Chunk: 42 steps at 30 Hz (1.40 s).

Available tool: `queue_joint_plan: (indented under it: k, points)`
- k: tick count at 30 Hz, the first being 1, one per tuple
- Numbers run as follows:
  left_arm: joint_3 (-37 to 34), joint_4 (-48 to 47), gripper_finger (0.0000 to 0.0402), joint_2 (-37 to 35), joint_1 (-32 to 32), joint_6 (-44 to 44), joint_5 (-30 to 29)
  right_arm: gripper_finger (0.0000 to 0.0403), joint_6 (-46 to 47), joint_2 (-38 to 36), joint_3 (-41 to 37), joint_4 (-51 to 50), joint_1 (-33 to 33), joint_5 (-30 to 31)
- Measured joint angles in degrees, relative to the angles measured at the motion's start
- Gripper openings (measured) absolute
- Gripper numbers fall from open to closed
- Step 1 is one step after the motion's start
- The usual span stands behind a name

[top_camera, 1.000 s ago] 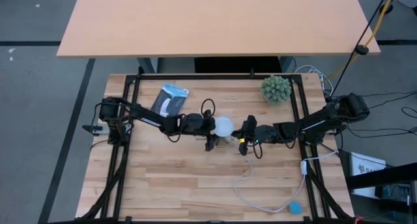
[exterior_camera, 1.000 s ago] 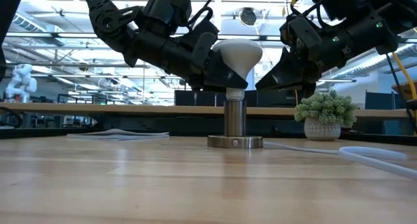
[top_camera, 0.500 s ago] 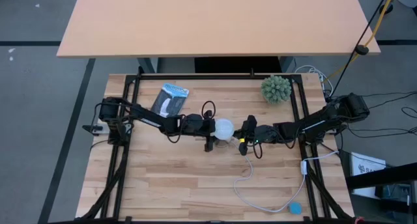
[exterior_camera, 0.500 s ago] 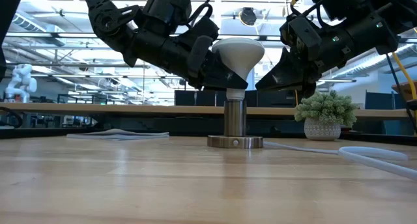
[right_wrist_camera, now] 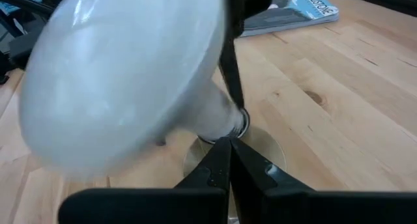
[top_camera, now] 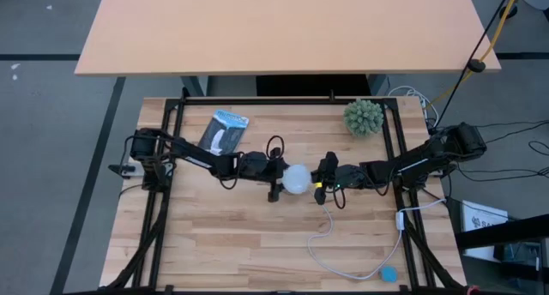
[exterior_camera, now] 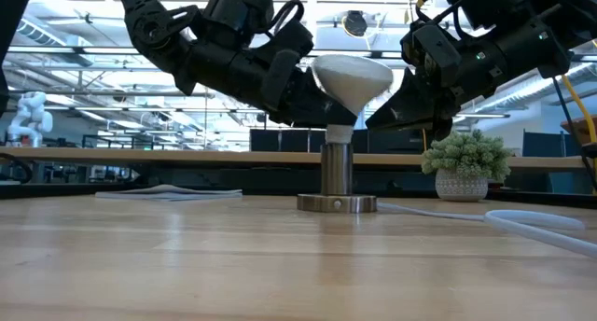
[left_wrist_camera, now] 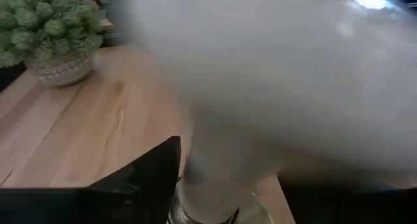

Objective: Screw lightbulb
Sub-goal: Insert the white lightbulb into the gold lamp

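Note:
The white frosted lightbulb (top_camera: 297, 178) stands tilted over the metal socket post (exterior_camera: 337, 167) at the table's middle, its grey screw base (exterior_camera: 339, 132) at the post's top. The post rises from a round disc (exterior_camera: 337, 203). My left gripper (top_camera: 276, 178) is part open around the bulb from the table's left. My right gripper (top_camera: 321, 180) is on the bulb's right. Its fingers are shut, with their tips (right_wrist_camera: 228, 152) close to the bulb's neck. I cannot tell whether they touch it. My left gripper has the bulb's neck between its two fingers (left_wrist_camera: 146, 175). The fingers come slanting down from the table's left. The bulb leans with its dome (exterior_camera: 353, 74) toward my right gripper, and its screw base meets the socket post's top.
A spiky green plant in a pot (top_camera: 364, 117) stands at the back right. A booklet (top_camera: 224, 130) lies at the back left. The socket's white cord (top_camera: 343, 259) loops over the near right of the table, passing near a small blue thing (top_camera: 389, 273).
My left gripper has tipped the bulb. The dome has swung toward the table's near edge and toward my right gripper, while the screw base has stayed at the socket post's top. The bulb now leans more than before.

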Motion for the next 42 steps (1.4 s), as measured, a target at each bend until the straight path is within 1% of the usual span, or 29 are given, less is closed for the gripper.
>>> queue_joint_plan:
  k: [5, 10, 16, 20, 24, 30, 35, 42]
  points:
    - [0.0, 0.0, 0.025, 0.0, 0.2, -2.5, -1.2, 0.0, 0.0, 0.0, 0.0, -0.1, 0.1, 0.0]
    - [0.0, 0.0, 0.025, 0.0, 0.7, -6.3, -1.1, 0.0, 1.4, 0.0, 0.0, 0.3, 0.1, 0.0]
    - [0.0, 0.1, 0.025, 0.0, 1.5, -9.1, 1.8, 0.0, 3.1, 0.0, 0.0, 3.3, 0.2, -1.0]
    - [0.0, 0.3, 0.025, 0.0, 1.9, -9.8, 3.1, 0.0, 3.7, 0.0, 0.0, 4.3, 0.3, -3.0]
    - [0.0, 1.4, 0.025, 0.0, 2.0, -10.8, 3.2, 0.0, 3.9, 0.0, 0.0, 5.1, 0.3, -3.0]
    - [0.0, 1.7, 0.025, 0.0, 2.6, -12.3, 5.8, 0.0, 4.1, 0.0, 0.0, 5.5, 0.2, -2.8]
    - [0.0, 1.7, 0.025, 0.0, 2.7, -12.4, 6.0, 0.0, 4.2, 0.0, 0.0, 7.8, 0.2, -2.7]
    - [0.0, 1.8, 0.025, 0.0, 2.8, -12.3, 6.8, 0.0, 4.1, 0.0, 0.0, 7.7, 0.2, -2.7]
